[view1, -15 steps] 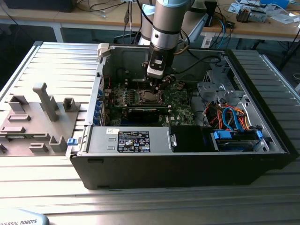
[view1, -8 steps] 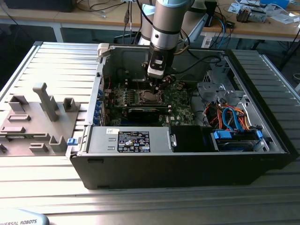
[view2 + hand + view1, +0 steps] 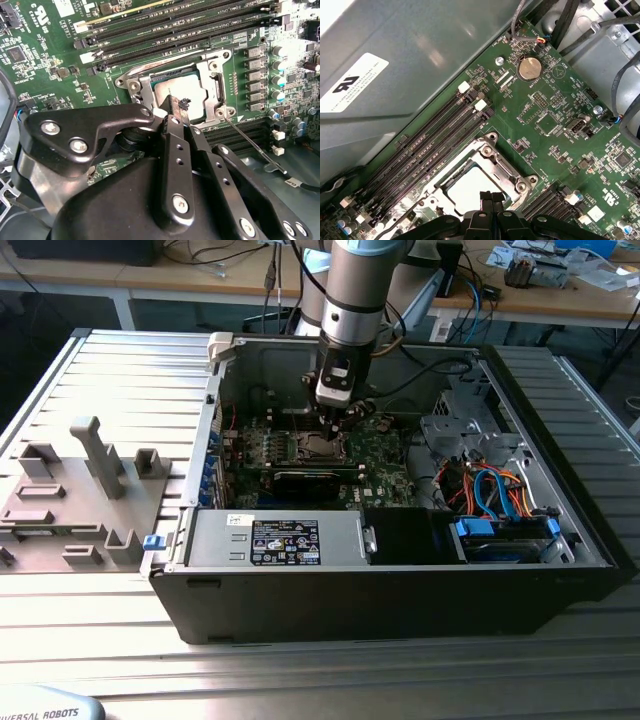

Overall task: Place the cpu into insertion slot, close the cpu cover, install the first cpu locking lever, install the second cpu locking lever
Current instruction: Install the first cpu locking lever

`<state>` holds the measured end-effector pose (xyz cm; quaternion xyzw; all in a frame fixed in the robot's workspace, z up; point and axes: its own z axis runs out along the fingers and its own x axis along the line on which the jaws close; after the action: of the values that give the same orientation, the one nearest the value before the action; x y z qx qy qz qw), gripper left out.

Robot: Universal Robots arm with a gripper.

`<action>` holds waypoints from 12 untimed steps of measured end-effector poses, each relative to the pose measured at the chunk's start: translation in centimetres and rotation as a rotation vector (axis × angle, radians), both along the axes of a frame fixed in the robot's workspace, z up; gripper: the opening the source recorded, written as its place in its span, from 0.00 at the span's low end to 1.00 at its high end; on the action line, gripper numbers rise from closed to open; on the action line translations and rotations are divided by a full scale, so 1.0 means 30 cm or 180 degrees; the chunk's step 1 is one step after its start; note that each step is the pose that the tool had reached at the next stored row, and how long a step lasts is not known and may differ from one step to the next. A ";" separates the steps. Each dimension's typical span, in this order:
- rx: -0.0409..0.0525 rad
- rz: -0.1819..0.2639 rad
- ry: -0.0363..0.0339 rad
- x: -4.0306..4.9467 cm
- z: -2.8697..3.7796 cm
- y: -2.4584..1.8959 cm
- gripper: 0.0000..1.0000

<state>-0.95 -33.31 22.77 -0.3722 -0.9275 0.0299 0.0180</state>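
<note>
Found the gripper (image 3: 334, 418) lowered into the open computer case (image 3: 400, 590), directly above the insertion slot (image 3: 320, 448) on the green motherboard (image 3: 555, 125)
Read it as clenched in both wrist views, with fingertips (image 3: 485, 198) pressed side by side, touching
Spotted those tips at one edge of the cpu (image 3: 182, 87); couldn't tell touching from just above
Saw the cpu seated flat in the slot, dull silver top showing through the cut-out
Saw the cpu cover (image 3: 212, 66) lying down flat around the chip, framing it on all visible sides
Noted a thin wire locking lever (image 3: 250, 142) running from the cover's corner out over the black slots beside the socket, standing apart from the frame along its length
Noted long memory slots (image 3: 175, 30) alongside the socket and a coin cell (image 3: 529, 68) further off on the board
In the exterior view, logged a power supply (image 3: 280, 540) along the case's nearest wall and grey plastic fixtures (image 3: 100, 455) on the ribbed table (image 3: 300, 670) at the exterior view's left, well apart from the arm
</note>
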 end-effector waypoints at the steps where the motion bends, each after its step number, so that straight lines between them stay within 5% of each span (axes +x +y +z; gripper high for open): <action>1: 0.0000 0.0005 0.0000 0.000 0.000 0.000 0.11; 12: 0.0000 0.0089 0.0000 0.000 0.000 0.000 0.11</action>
<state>-0.95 -33.31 22.77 -0.3593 -0.9326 0.0301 0.0176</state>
